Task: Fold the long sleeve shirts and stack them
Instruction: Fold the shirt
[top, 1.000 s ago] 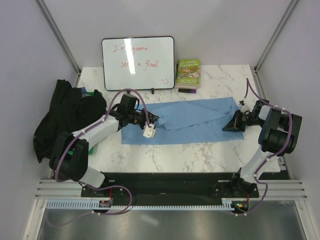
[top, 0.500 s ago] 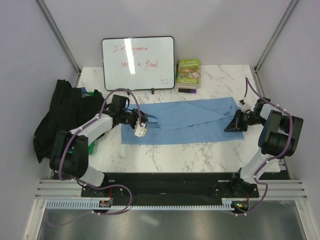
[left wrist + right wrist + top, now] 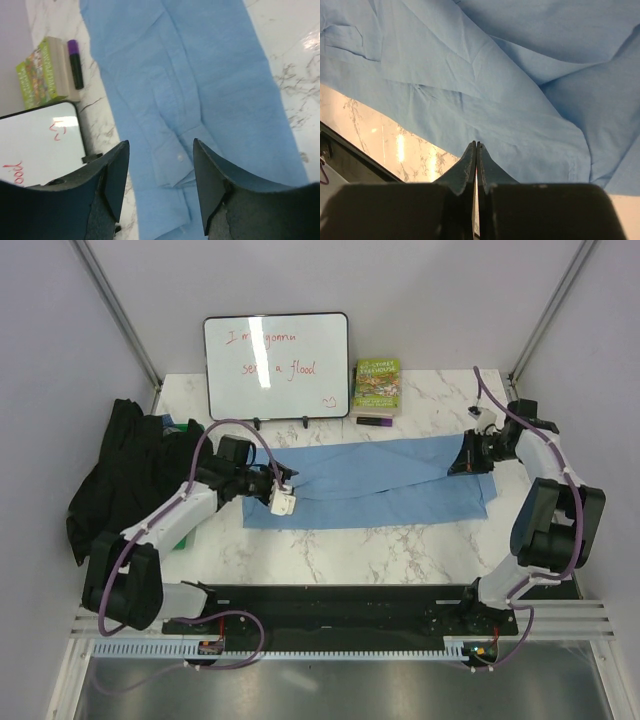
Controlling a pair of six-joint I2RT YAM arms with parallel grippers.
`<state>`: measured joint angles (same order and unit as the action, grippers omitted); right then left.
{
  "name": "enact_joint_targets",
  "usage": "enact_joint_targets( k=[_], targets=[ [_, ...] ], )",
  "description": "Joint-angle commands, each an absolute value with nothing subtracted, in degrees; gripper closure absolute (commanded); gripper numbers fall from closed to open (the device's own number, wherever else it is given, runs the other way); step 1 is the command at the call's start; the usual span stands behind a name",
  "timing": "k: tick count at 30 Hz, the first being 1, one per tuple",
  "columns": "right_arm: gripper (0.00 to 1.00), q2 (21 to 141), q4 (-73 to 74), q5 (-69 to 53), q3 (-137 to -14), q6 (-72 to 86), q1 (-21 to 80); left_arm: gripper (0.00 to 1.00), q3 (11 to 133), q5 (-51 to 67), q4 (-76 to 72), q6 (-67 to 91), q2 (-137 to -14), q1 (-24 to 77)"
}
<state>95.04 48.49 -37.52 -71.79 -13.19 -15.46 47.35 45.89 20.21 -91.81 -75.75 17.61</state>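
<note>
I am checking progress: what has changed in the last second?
The left gripper, open, drew back toward the left over the blue shirt. The right gripper, shut, moved to the far side, and the shirt's right end shifted a little. The black shirt, book and whiteboard stayed.

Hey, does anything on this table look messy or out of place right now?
Yes. The black shirt is bunched in a heap at the left edge of the table, partly hanging off the side. The light blue shirt lies stretched out but creased.
</note>
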Motion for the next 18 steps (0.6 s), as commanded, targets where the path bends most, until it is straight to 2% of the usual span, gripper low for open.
enact_joint_targets(
  k=[1, 7, 15, 18],
  targets=[
    [0.97, 97.6, 46.3, -33.6, -73.5, -11.2, -13.2, 0.46, 47.5, 36.3, 20.7, -80.2, -79.5, 23.2],
    [0.98, 99.3, 44.0, -31.1, -71.4, -10.6, -12.8, 0.45, 45.4, 24.9, 9.0, -70.3, -83.6, 30.1],
    [0.99, 101.7, 43.1, -30.9, -71.4, -10.4, -12.8, 0.39, 45.2, 20.1, 5.2, -70.0, -88.9, 32.5],
    [0.99, 102.1, 43.0, -30.2, -71.1, -10.5, -12.8, 0.41, 45.3, 19.1, 3.2, -69.5, -89.9, 32.6]
  ],
)
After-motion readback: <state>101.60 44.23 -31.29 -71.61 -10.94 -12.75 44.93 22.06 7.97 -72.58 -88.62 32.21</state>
